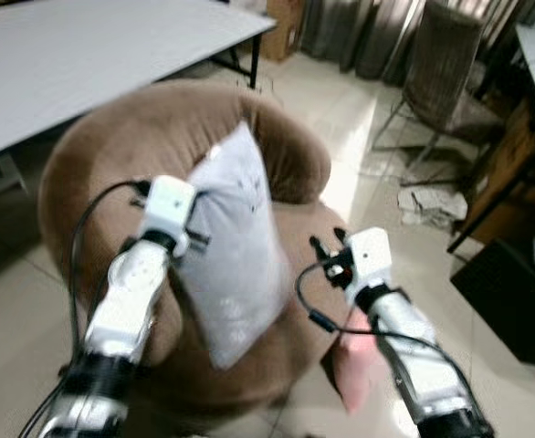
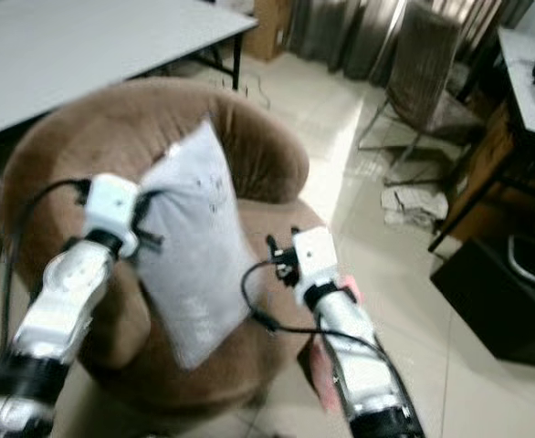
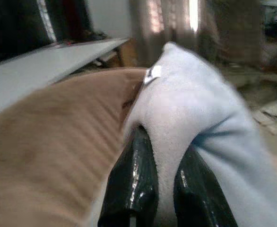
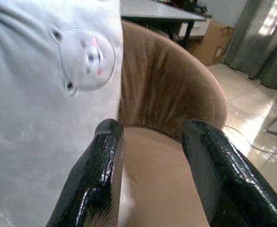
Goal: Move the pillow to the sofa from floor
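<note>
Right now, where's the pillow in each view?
Left eye: pillow at centre, above the sofa seat.
Right eye: centre-left.
Left wrist: pinched between the left gripper fingers.
Right wrist: upper left, beside the right gripper.
Shared landmark: the sofa's brown back.

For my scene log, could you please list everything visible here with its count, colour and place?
pillow: one, pale grey, held upright over the sofa seat
sofa: one, brown, round-backed, straight ahead
tables: two, white, one behind the sofa and one at the far right
chair: one, dark, far right by the curtains
box: one, brown cardboard, beside the curtains
papers: some, white, on the floor right
left gripper: shut on the pillow's edge
right gripper: open, beside the pillow
</note>
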### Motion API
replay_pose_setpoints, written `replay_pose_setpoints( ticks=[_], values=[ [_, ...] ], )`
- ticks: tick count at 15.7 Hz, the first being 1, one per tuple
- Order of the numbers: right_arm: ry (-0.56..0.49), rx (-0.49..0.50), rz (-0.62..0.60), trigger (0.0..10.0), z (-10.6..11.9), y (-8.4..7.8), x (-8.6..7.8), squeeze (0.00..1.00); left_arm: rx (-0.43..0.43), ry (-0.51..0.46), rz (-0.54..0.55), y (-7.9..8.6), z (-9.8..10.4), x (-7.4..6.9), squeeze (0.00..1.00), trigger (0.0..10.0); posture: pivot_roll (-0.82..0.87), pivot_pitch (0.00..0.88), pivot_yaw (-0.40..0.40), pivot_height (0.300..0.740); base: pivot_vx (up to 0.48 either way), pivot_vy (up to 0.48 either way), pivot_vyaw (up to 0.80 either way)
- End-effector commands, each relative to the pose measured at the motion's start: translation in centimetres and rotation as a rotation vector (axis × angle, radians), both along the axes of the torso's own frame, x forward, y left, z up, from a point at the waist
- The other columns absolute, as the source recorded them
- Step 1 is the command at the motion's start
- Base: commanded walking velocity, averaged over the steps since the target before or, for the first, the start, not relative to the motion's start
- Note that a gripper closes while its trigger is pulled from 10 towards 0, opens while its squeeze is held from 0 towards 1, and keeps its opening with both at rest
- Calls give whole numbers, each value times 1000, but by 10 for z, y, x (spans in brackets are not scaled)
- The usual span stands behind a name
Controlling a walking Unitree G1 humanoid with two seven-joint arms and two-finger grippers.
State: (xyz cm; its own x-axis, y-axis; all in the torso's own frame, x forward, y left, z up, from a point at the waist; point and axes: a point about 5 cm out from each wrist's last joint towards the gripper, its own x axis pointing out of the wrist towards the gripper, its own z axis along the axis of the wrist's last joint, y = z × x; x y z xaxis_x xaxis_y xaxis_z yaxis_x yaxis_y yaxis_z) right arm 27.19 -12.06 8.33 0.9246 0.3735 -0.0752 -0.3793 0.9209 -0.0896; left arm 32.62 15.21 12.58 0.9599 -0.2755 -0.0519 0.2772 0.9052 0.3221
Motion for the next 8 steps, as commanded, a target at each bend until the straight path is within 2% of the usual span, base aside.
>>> replay_pose_setpoints(
  ticks=[1,3,5,7,8],
  values=[
    [-15,15,18,10000,5,-1,0,0,44,-24,-79,-13,8,8,0,10000,145,43,-118,740,0,0,0],
    [-7,9,41,10000,3,-1,-2,0,78,-16,-102,-21,8,17,0,10000,149,57,-116,740,0,0,0],
    [5,-7,97,10000,1,0,-6,0,133,3,-123,-33,11,35,0,10000,150,83,-101,740,0,0,0],
    [5,-32,172,10000,0,6,-12,0,210,-9,-143,-46,22,52,0,10000,153,96,-82,740,0,0,0],
    [5,-32,172,10000,0,6,-12,0,210,-9,-143,-46,22,52,0,10000,153,96,-82,740,0,0,0]
  ],
)
